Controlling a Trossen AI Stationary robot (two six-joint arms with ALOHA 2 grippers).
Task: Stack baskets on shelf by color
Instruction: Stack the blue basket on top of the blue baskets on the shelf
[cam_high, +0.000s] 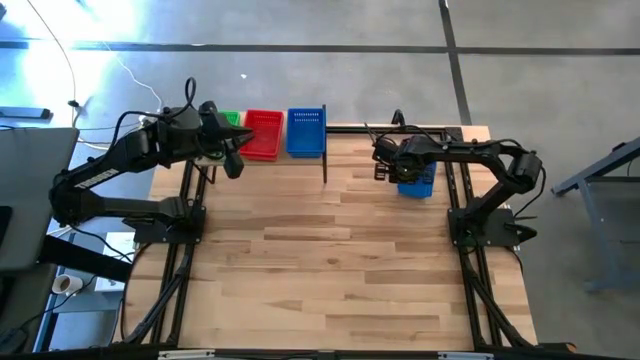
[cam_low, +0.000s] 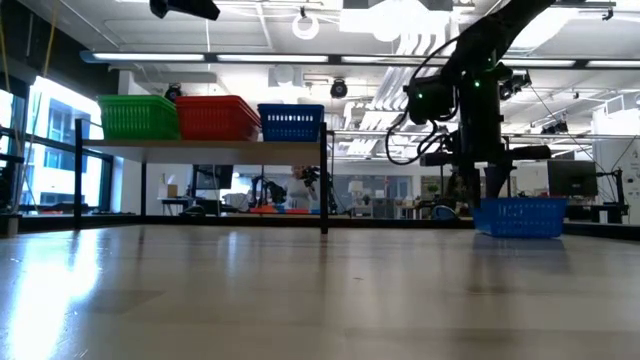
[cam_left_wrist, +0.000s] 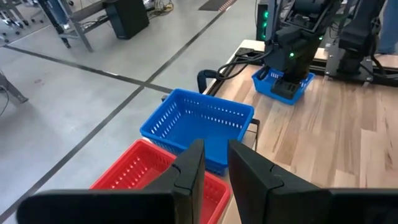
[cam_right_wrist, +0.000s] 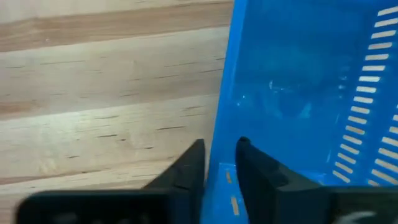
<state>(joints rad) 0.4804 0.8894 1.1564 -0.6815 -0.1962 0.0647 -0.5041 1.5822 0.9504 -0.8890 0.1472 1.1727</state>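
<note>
Now the right pincer (cam_right_wrist: 219, 163) is down at the wall of a blue basket (cam_low: 520, 216) that sits on the desk (cam_high: 340, 250), one finger on the outside of the wall and the other inside, the two drawn narrow on the wall between them. Well away from it, across the desk, the shelf (cam_low: 200, 146) carries a green basket (cam_low: 138, 117), a red basket (cam_low: 216, 118) and a second blue basket (cam_left_wrist: 199, 124) side by side. The left pincer (cam_left_wrist: 212, 171) hovers pointing toward the red and blue ones on the shelf, its fingers narrow with nothing between them.
</note>
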